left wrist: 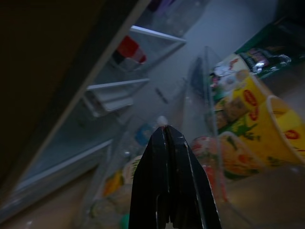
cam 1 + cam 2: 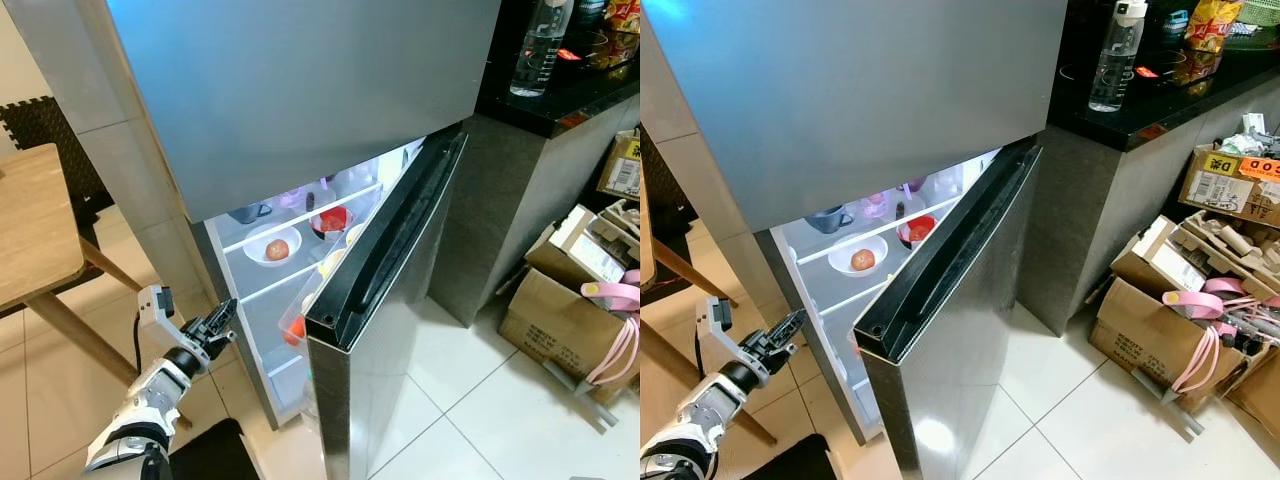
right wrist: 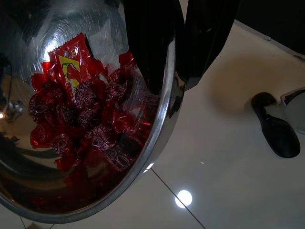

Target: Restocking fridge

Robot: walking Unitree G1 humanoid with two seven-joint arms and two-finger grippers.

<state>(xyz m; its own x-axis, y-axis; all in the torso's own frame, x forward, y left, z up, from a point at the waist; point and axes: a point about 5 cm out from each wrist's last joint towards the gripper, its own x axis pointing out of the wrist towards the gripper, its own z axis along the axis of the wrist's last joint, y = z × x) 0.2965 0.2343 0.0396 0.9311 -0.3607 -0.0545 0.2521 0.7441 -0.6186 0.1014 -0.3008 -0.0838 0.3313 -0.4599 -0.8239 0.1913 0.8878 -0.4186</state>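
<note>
Steel bowl (image 3: 119, 157) of red-wrapped candies (image 3: 90, 119): rim pinched by right gripper (image 3: 183, 71), over floor. Left gripper (image 2: 218, 325), fingers pressed together, empty, nearer the fridge (image 2: 290, 110); lit shelves (image 2: 300, 215) lie just ahead of it, beyond the open door (image 2: 385, 250).

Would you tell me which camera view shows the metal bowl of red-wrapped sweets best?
The right wrist view: the metal bowl sits close up, its rim clamped between the right gripper fingers, the red-wrapped sweets plainly visible inside. The two eye views and left wrist view look at the fridge instead.
</note>
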